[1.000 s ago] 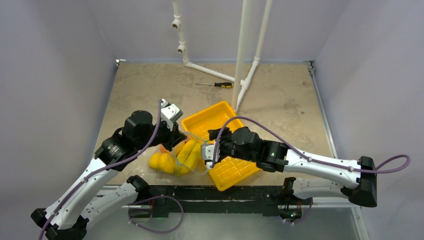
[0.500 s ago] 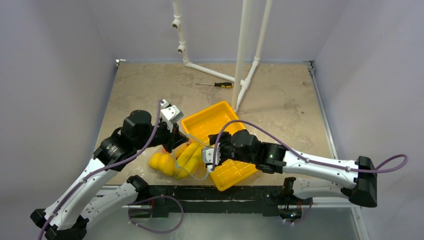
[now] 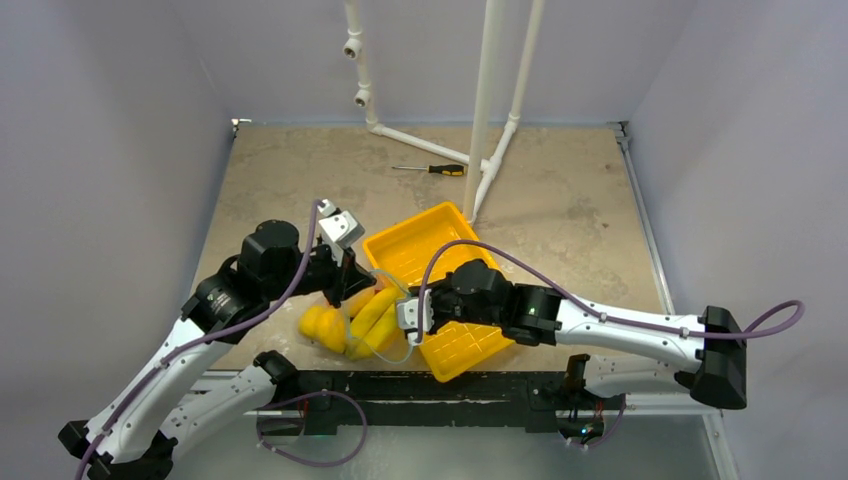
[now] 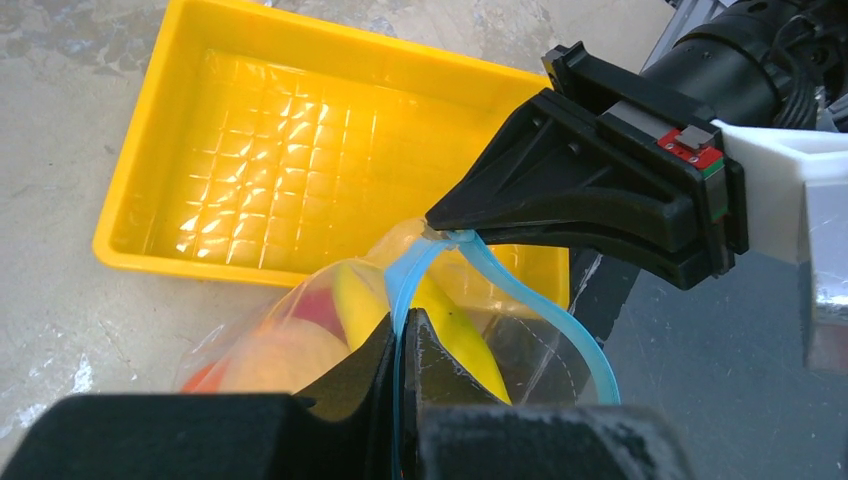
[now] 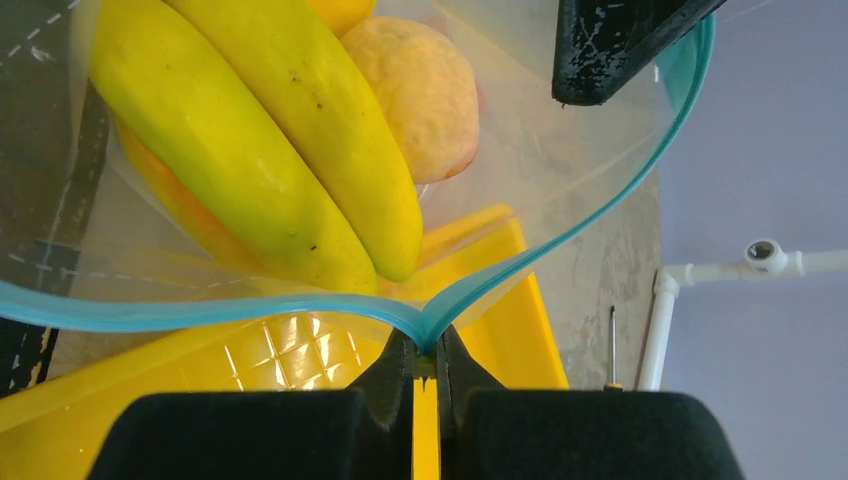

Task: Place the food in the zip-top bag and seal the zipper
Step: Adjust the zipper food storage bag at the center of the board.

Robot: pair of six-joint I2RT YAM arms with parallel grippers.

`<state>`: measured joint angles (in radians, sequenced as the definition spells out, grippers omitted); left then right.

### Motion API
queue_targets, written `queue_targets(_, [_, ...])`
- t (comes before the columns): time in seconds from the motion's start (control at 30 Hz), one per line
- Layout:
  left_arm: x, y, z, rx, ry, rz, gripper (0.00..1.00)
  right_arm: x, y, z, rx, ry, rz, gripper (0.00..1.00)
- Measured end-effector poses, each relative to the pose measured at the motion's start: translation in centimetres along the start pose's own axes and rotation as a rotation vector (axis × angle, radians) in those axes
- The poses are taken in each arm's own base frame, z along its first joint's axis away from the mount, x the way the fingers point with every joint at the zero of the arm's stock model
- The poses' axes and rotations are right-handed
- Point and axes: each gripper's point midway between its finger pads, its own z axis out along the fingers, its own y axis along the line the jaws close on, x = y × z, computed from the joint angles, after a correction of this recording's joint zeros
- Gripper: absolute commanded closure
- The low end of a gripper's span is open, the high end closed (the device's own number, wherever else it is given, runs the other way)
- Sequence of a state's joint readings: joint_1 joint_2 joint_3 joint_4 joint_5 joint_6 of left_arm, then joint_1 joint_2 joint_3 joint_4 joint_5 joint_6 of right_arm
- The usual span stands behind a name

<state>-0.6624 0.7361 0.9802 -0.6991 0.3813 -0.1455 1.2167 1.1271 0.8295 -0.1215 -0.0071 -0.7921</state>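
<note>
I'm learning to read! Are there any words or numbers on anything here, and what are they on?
No text can be read in any view.
Red and green tag on the right gripper: no letters that I can make out.
Screwdriver: too small to tell.
Yellow tray, zip-top bag, banana: no print on them.

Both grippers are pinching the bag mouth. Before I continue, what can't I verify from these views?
- Fruit count in the zip-top bag: in the top view, the left gripper and right gripper overlap it; the wrist views crop it.
- Middle part of the yellow tray: in the top view, the right arm covers it.
- The zipper ends: cut off at the right wrist view's frame edges.
</note>
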Motion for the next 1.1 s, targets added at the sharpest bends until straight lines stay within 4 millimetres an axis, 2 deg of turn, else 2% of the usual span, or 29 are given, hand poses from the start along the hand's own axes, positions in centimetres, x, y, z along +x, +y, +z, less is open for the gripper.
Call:
queue_targets(0.3, [0.2,0.1,-1.3,-0.036,0.002,-0.003,1.0,-2.3,-0.3,0.1,-0.041,-0.026,0.09,1.0])
queue_targets(0.47, [0.5,-0.1,-1.6,-0.035,0.007,-0.025,0.98,-2.7,0.0,-0.1,-0.067,-0.009,0.142,1.0])
queue_targets(0.67, [0.8,-0.1,-1.6,-0.036,0.024,-0.053,0.84,-3.2,0.3,-0.9,-0.097,-0.008,0.179,1.0])
queue_targets(0.77, [0.9,-0.1,-1.7,-0.041,0.029,-0.062,0.74,-4.1,-0.3,-1.8,-0.098,-0.021,0.195,1.0])
queue_targets(0.93, [-0.7,-0.5,-2.5,-0.045,-0.011,-0.05,0.54,-5.9,-1.4,-2.7,-0.093,-0.043,0.211,1.0])
queue_targets(1.1, [-2.7,-1.3,-3.8,-0.029,-0.087,-0.018,0.36,-6.0,-0.6,-3.1,-0.125,-0.032,0.226,1.0])
